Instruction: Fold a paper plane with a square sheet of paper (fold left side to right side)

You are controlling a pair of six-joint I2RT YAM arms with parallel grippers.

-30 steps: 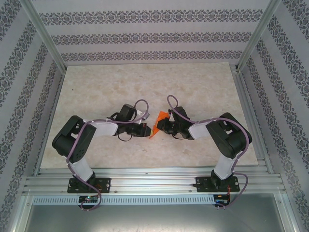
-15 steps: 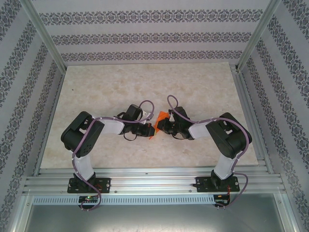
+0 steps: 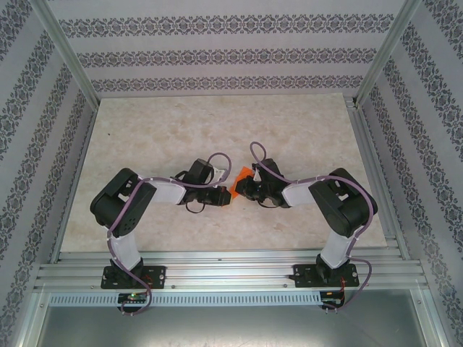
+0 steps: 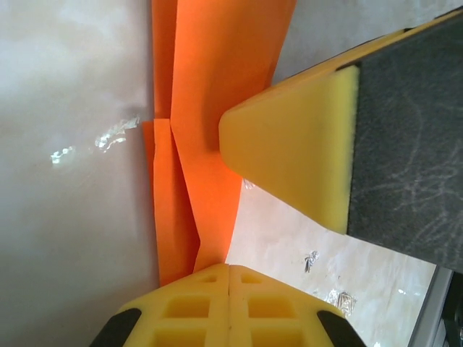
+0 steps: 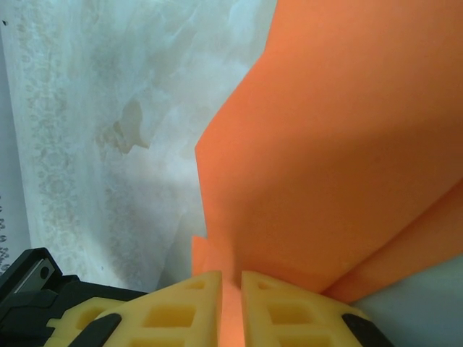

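My worktop (image 3: 217,123) is a pale, marbled slab with a faint sheen, and the orange sheet of paper (image 4: 210,87) lies on it, folded into long overlapping flaps. It stretches away from the tips of my left gripper (image 4: 229,278), which hold it pinched. At my right gripper (image 5: 230,285) its edge lifts off the worktop, with the fingers still slightly open.

Paper (image 4: 210,72) orange, table (image 3: 217,123) beige marbled, walls (image 3: 217,43) grey floral stripes.
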